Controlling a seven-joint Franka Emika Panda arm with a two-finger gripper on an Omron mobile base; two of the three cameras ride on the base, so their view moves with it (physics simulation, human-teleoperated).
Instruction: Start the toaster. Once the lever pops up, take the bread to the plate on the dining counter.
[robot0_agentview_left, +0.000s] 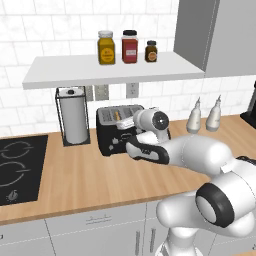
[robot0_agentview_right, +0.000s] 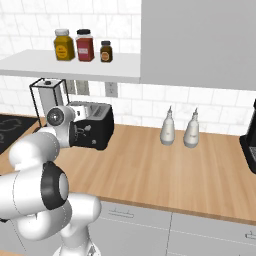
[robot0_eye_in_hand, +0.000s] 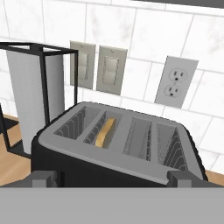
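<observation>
Toaster (robot0_eye_in_hand: 118, 144) sat on the wood worktop (robot0_agentview_left: 90, 175) by the tiled wall, paper towel holder (robot0_eye_in_hand: 33, 96) at its 9 o'clock. Bread (robot0_eye_in_hand: 106, 131) was down in the 2nd slot from left, top edge showing. Gripper (robot0_eye_in_hand: 113, 178) hovered just in front of toaster, jaws spread wide, nothing held; contact w/ the front probably none, hard to tell. Two white bottles (robot0_agentview_right: 177, 127) stood at toaster's 3 o'clock, well apart.

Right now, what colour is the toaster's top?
Grey metal on the toaster, clearest in the hand view.
</observation>
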